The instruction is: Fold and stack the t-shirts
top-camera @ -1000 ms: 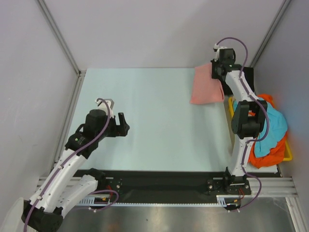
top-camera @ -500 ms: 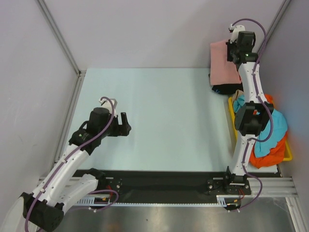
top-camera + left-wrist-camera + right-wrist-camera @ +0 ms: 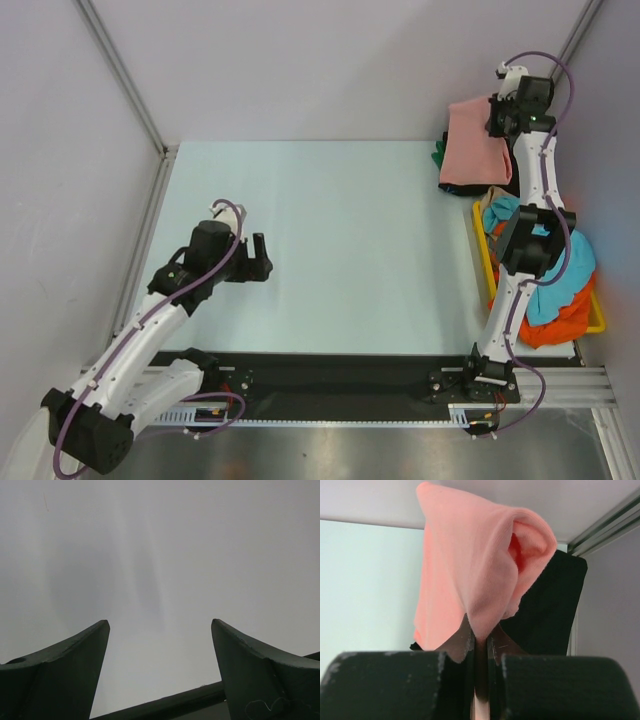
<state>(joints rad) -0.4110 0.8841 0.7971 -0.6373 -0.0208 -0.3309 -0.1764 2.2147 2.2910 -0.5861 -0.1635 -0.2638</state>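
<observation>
Salmon-pink cloth t-shirt (image 3: 470, 565) hangs pinched between the right fingers (image 3: 457, 647) above a black cloth shirt (image 3: 550, 605); left fingers (image 3: 65, 675) stand wide apart, empty.

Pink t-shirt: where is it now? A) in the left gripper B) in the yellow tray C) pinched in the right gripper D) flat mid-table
C: the right gripper is shut on a fold of the pink t-shirt, held up over the black t-shirt.
</observation>
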